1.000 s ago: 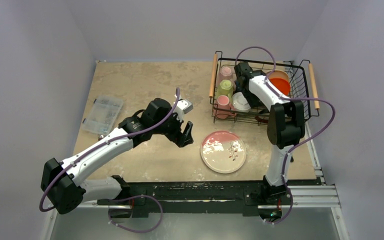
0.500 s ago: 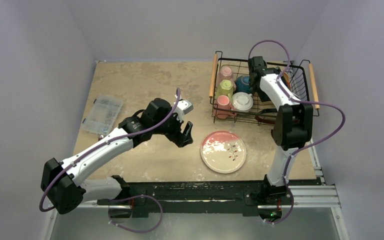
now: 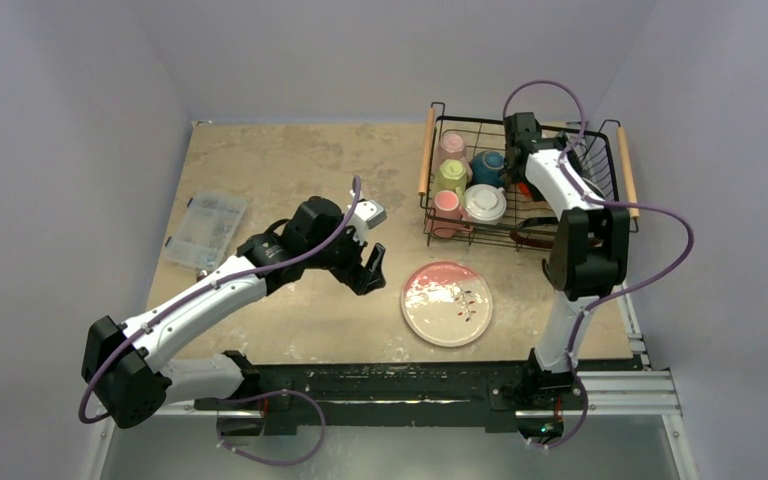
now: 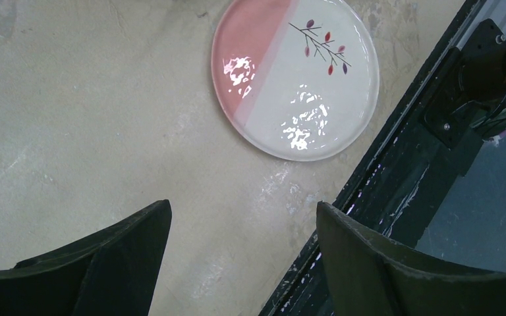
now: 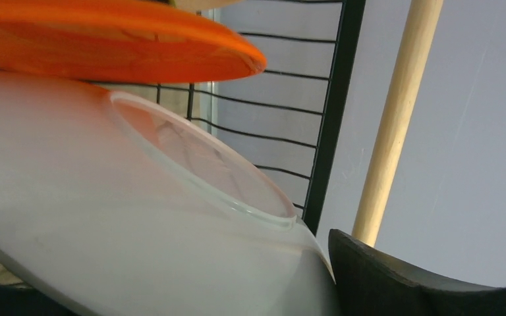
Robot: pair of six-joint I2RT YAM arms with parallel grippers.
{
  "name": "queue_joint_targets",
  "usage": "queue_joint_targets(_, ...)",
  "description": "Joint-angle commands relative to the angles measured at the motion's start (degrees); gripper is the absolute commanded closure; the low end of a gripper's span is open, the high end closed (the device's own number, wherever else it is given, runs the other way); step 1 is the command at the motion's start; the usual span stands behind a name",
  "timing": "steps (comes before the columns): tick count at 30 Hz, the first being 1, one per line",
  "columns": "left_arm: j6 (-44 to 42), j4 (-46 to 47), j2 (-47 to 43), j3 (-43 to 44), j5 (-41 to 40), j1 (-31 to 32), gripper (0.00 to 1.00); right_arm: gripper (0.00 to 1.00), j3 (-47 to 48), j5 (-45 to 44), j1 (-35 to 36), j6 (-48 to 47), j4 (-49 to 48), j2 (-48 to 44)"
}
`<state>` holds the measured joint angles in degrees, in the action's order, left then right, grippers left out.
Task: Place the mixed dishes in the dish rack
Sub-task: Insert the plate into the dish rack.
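Note:
A cream plate with a pink half and a twig pattern [image 3: 447, 303] lies flat on the table, also in the left wrist view [image 4: 296, 76]. My left gripper [image 3: 372, 267] hovers open and empty just left of it [image 4: 242, 207]. The black wire dish rack [image 3: 608, 180] holds a pale pink mug [image 3: 451, 146], a yellow-green mug [image 3: 450, 175], a salmon mug [image 3: 446, 205], a white mug [image 3: 484, 203] and a teal bowl [image 3: 487, 165]. My right gripper [image 5: 165, 263] is open inside the rack's right side. A white plate's underside [image 5: 105, 217] sits between its fingers, under a red-orange plate [image 5: 105, 46].
A clear compartment box [image 3: 207, 228] lies at the table's left edge. Black pliers [image 3: 525, 238] rest at the rack's front. A wooden handle [image 5: 398, 112] and the rack's wire wall [image 5: 333, 112] stand close to the right fingers. The black base rail [image 4: 395, 164] runs along the near edge.
My right arm has swung from over the mugs to the rack's right side, uncovering the teal bowl and white mug and hiding the red-orange plate from above. The left arm has stayed still.

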<state>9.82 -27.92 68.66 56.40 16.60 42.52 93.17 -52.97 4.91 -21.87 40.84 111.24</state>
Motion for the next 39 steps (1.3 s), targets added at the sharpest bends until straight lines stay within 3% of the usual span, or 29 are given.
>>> queue_joint_targets(1, -1.02, 1.52, -0.43, 0.48, -0.29, 0.25, 0.2, 0.33, -3.22, 1.56, -1.07, -3.05, -2.48, -5.49)
queue_joint_targets(3, -1.04, 1.79, -0.52, 0.35, -0.25, 0.2, 0.2, 0.53, -6.56, 3.31, -1.06, -8.41, -5.94, -8.3)
queue_joint_targets(7, -0.61, 2.4, -0.49, -0.24, 0.14, 0.19, 0.2, 0.68, -6.48, 6.1, -1.52, -12.24, -8.61, -8.46)
queue_joint_targets(13, -0.35, 3.0, -0.72, -1.09, 0.7, 0.26, 0.2, 1.0, -4.9, 9.35, -1.51, -18.12, -6.54, -6.49)
queue_joint_targets(20, 0.81, 4.5, -0.82, -2.55, 1.08, 0.19, 0.18, 1.0, -9.51, 13.29, -1.39, -24.85, -9.43, -12.68)
queue_joint_targets(30, 3.01, 6.58, -0.42, -3.65, 2.4, 0.19, 0.17, 1.0, -16.47, 20.15, 2.18, -47.82, -7.21, -22.36)
queue_joint_targets(35, 3.9, 8.57, -1.32, -5.85, 2.73, 0.22, 0.17, 1.0, -15.27, 19.45, 2.36, -53.1, -9.48, -21.03)
queue_joint_targets(39, 4.58, 9.71, -2.1, -7.7, 3.01, 0.19, 0.17, 1.0, -16.96, 17.42, 2.38, -58.74, -18.37, -19.62)
